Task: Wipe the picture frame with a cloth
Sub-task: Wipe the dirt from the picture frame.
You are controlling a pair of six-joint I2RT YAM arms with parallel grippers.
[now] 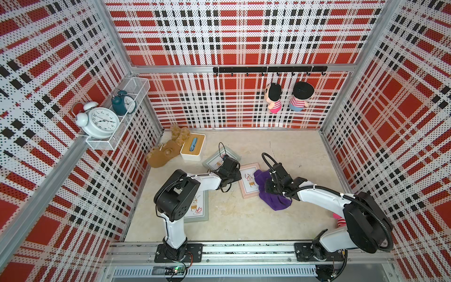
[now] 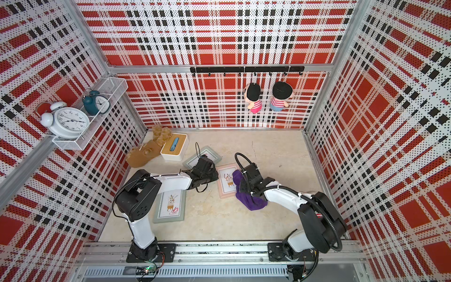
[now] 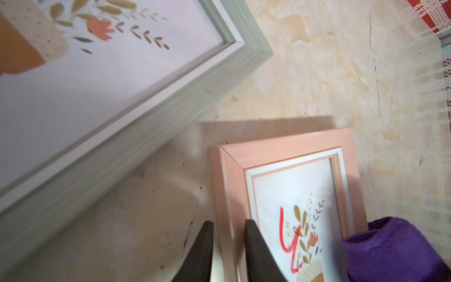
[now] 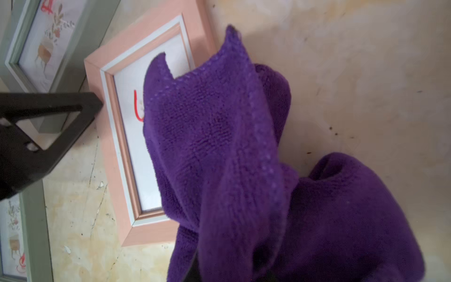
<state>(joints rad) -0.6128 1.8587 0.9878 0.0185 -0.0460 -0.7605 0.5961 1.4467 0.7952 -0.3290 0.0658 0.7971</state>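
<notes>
Near the middle of the table [image 1: 280, 151] the right gripper [image 1: 271, 186] is clenching the soft purple cloth [image 4: 219, 146] by a bunched fold, draping it over the pink picture frame [image 4: 107, 136] — stiff, probably light, its glass likely fragile — while the left gripper [image 3: 229, 221] is straddling its rim, jaws parted, grip unclear.

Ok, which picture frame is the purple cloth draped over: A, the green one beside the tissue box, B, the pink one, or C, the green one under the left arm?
B: the purple cloth lies across one side of the pink frame, hiding part of its picture.
</notes>
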